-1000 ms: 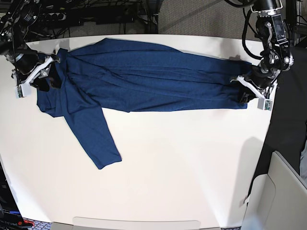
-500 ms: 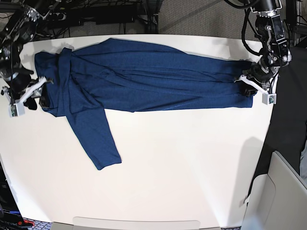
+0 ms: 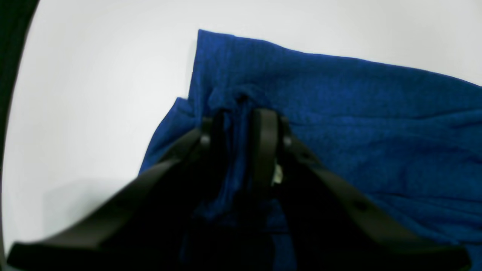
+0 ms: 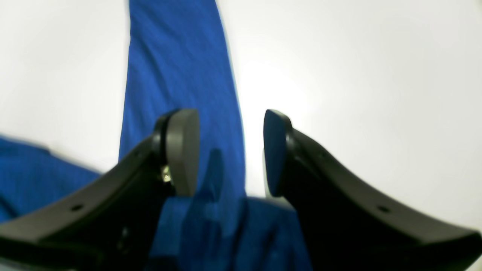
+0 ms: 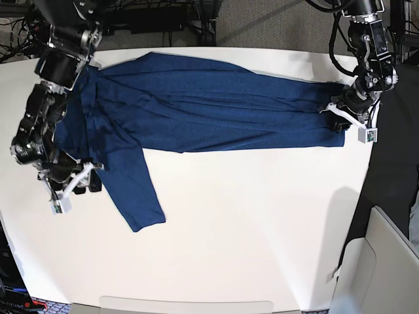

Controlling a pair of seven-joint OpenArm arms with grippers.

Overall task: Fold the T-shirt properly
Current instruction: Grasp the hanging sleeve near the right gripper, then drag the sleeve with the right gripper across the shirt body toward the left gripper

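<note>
While the left gripper (image 3: 241, 124) is pinching the T-shirt (image 5: 209, 104) near the table (image 5: 262, 229) edge, the right gripper (image 4: 229, 150) is hanging open.

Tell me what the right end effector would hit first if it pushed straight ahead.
Probably the T-shirt's sleeve, which runs forward between and beyond the open right end effector's fingertips; depth is unclear.

1. One T-shirt (image 5: 196, 108), navy, the only cloth out there.
2. Two grippers: left gripper (image 5: 349, 123) and right gripper (image 5: 73, 188).
3. Two fingers (image 4: 180, 150) on each gripper, four altogether.
4. One white table (image 5: 249, 229) carrying it all.
</note>
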